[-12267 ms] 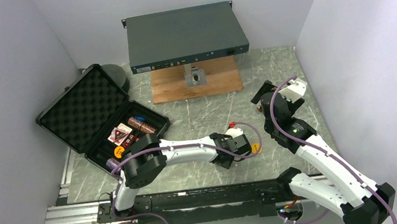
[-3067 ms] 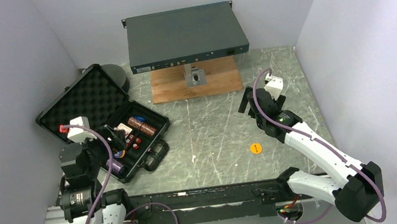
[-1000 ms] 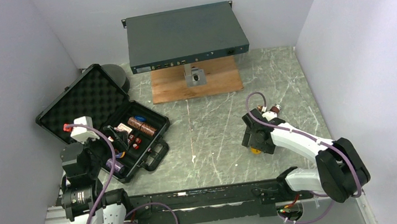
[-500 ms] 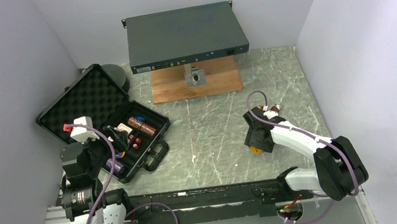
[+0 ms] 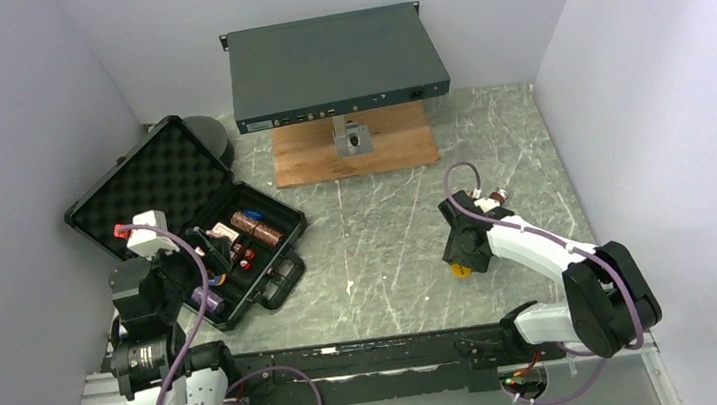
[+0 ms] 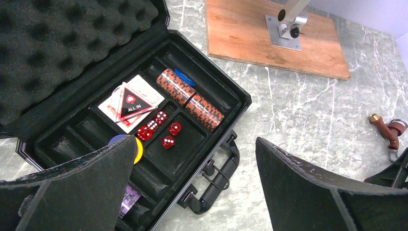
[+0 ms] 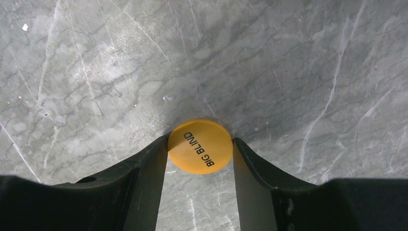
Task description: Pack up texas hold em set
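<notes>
Right wrist view shows the right gripper (image 7: pixel 200 140) drawn in narrow on the orange "BIG BLIND" button (image 7: pixel 200 147), a finger touching each side of its rim, with the disc low against the marble table (image 7: pixel 298 62). Three seconds ago that button lay free on the stone and the right arm was raised well apart from it. Since then the arm has come down over the disc, and over the last second the jaws have drawn in to its edges. Whether the button is off the table yet cannot be told.

The grasp looks made, so lifting and carrying the button across to the open case (image 6: pixel 72 53) likely comes next. The case already holds chips (image 6: pixel 190 94), dice (image 6: pixel 161 130) and an "ALL IN" card (image 6: pixel 131 102). Above it, the left gripper (image 6: pixel 195 149) hangs spread wide and empty.
</notes>
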Tool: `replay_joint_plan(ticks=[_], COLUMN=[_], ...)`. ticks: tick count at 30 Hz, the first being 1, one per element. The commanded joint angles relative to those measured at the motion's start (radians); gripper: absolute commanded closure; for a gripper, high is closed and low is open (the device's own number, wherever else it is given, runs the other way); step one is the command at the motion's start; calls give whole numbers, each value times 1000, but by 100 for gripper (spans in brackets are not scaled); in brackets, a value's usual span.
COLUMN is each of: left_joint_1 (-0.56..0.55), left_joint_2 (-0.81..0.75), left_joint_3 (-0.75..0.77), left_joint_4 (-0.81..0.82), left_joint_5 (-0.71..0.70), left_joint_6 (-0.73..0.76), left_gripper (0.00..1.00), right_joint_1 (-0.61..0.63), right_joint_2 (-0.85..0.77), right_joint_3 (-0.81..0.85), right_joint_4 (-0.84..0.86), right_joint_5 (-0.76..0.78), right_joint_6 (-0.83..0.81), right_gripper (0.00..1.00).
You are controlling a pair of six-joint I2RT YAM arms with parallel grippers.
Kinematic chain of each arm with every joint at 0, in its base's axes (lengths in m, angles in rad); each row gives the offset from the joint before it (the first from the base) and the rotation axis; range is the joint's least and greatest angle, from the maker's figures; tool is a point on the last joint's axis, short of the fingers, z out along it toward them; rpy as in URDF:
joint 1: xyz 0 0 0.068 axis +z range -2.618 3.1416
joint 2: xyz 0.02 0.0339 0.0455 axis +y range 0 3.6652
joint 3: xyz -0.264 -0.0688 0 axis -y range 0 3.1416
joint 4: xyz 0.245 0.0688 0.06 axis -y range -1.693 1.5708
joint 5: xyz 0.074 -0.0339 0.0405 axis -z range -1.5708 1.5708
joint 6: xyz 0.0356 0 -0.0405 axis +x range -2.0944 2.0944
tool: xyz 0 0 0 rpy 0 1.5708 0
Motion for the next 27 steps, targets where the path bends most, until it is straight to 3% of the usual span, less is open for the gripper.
replay_joint_plan(ticks=[1,9,27], left_joint_1=[1,1,-3], left_joint_2=[-4,-1,-1], left_joint_3=[3,3,4], left_joint_4=[31,32,29], left_joint_5=[-12,-10,-16], left_joint_6=[7,8,8], left_gripper=[0,0,0], right_joint_1=[-2,-2,-1], right_joint_2=[17,-26,-59], right_joint_3=[-44,15,95], right_joint_4=[64,63,74], right_joint_5=[-77,-84,-106], right_joint_6=[7,-48,-98], right_gripper=[53,61,63])
